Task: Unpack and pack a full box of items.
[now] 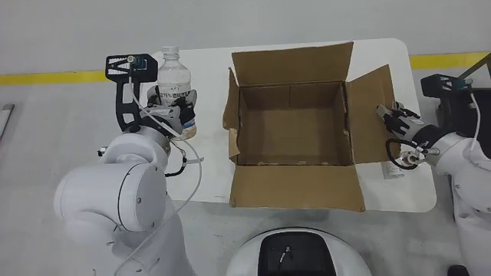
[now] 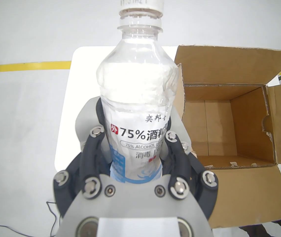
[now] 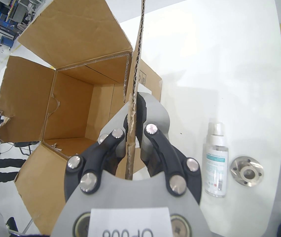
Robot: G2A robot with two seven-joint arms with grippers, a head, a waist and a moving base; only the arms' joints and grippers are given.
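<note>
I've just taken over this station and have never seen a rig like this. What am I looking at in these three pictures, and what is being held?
It is a two-armed robot at a white table. The top view looks down from above its arms; the wrist views come from a camera on each wrist. The left end effector grips a clear bottle beside an open box. The right end effector pinches the box's side flap. A spray bottle and a metal flange lie on the table.
</note>
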